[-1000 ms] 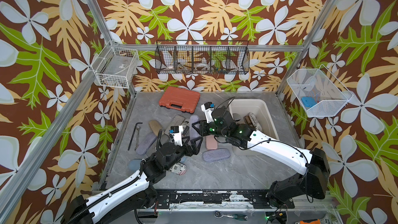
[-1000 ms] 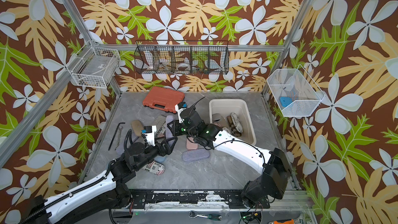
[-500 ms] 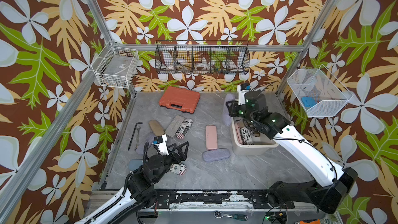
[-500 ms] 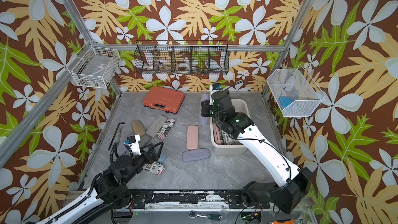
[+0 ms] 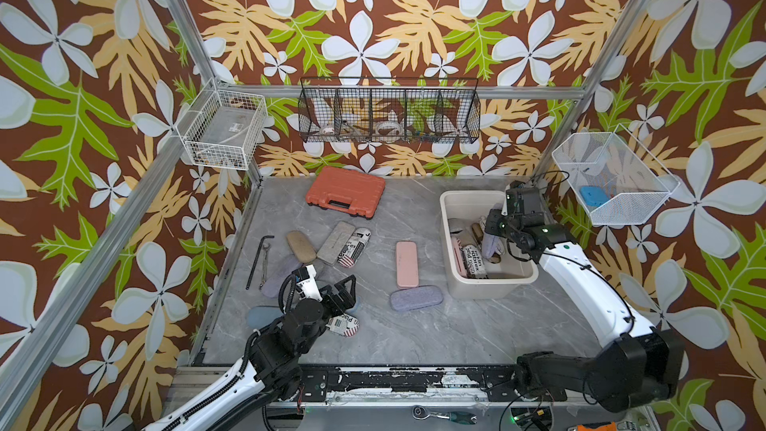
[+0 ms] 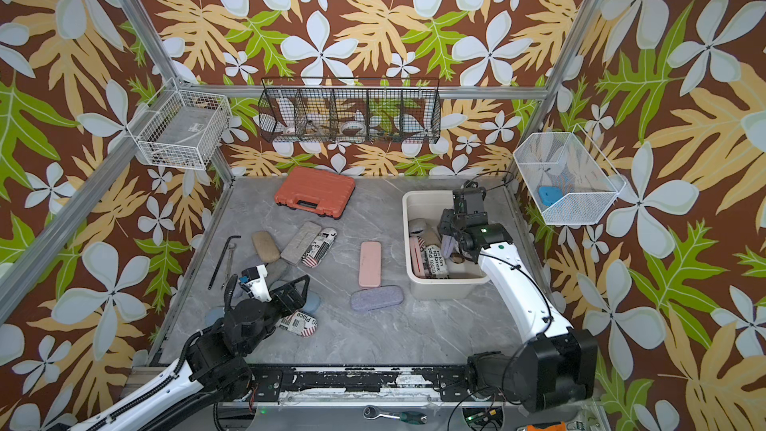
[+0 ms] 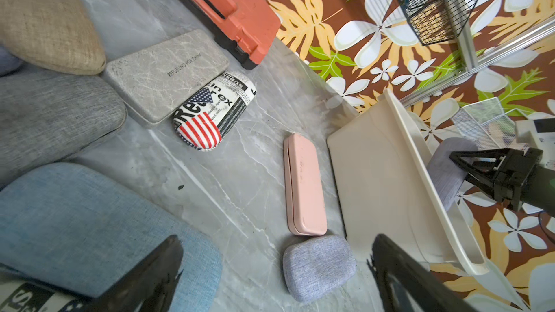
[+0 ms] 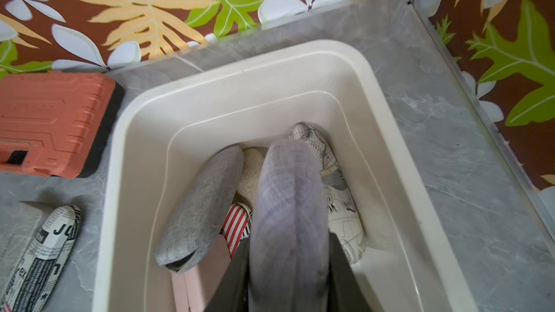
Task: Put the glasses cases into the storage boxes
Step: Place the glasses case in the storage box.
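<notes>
My right gripper (image 8: 288, 250) is shut on a lavender felt case (image 8: 288, 193) and holds it on end inside the cream storage box (image 5: 445, 209), above several cases lying there: grey (image 8: 204, 205), map print (image 8: 336, 193), newspaper print (image 5: 472, 261). In both top views the lavender case (image 6: 447, 244) hangs below the right gripper (image 5: 495, 225). My left gripper (image 5: 338, 298) stands open and empty near the front left, over a blue case (image 7: 90, 223). On the table lie tan (image 5: 301, 245), stone-grey (image 5: 335, 242), flag-print (image 5: 353, 247), pink (image 5: 406, 264) and grey-lavender (image 5: 416, 297) cases.
An orange toolcase (image 5: 345, 191) lies at the back. A hex key (image 5: 259, 259) rests by the left edge. A black wire basket (image 5: 389, 116) and a white one (image 5: 224, 130) hang on the walls, and a white mesh bin (image 5: 613, 176) on the right.
My right arm carried the lavender case from the middle of the table to the right and down into the storage box. My left arm pulled back toward the front left, staying open.
</notes>
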Motion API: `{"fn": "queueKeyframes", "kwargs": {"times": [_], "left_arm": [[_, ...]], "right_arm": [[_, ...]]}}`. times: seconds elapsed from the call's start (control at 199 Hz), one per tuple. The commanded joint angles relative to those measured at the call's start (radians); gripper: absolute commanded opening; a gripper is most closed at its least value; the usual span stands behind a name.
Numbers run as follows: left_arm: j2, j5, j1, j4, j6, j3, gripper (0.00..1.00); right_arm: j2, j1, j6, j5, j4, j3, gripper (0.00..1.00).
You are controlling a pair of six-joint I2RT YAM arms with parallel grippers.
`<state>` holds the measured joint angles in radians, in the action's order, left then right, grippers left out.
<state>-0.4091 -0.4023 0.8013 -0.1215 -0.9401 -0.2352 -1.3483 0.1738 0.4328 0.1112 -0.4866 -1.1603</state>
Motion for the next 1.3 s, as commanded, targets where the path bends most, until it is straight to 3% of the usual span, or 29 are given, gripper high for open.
{"fn": "queueKeyframes", "kwargs": {"times": [0.0,0.231,0.597,0.868,1.084,1.299], "left_arm": [[-0.025,0.009,-0.001,0.013,-0.024,-0.012,1.0],[-0.023,0.019,-0.001,-0.008,-0.019,-0.02,1.0],[-0.101,0.115,-0.001,0.057,0.022,-0.035,1.0],[-0.245,0.239,-0.001,0.145,0.057,-0.075,1.0],[-0.415,0.475,0.01,0.275,0.141,-0.146,1.0],[-0.598,0.377,0.033,0.163,0.246,-0.305,1.0]], "right_arm": [[-0.076,-0.004,-0.017,-0.06,0.057,-0.027,0.26],[-0.245,-0.005,-0.03,-0.152,0.073,-0.093,0.3],[-0.288,-0.007,-0.02,-0.257,0.1,-0.119,0.46],[-0.114,-0.007,0.005,-0.272,0.104,-0.008,0.51],[0.119,0.001,0.046,-0.3,0.097,0.162,0.52],[0.346,0.008,0.061,-0.287,0.058,0.28,0.64]]}}
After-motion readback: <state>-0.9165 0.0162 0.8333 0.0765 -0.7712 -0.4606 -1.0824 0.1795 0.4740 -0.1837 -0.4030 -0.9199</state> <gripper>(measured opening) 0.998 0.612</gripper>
